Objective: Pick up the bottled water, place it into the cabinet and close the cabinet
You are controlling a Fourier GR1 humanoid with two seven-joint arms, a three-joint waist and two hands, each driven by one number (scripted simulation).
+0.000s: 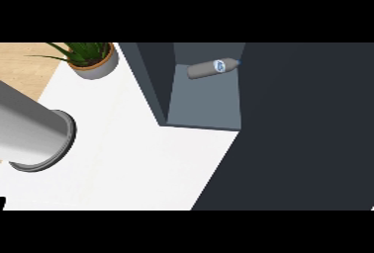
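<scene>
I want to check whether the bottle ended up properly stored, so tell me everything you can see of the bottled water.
The small opaque grey water bottle with a blue-and-white label and a blue cap lies on its side inside the open dark grey cabinet, on its lighter grey inner shelf. It is tilted, cap pointing toward the upper right, near the back of the compartment. Only the shelf touches it; no hand is on it.

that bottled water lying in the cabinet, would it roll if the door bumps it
Probably, a little. The bottled water lies on its side inside the cabinet, and its round body would likely roll if nudged. It looks small, so probably light and easily shifted. The cabinet's wall close beside it should stop it.
</scene>
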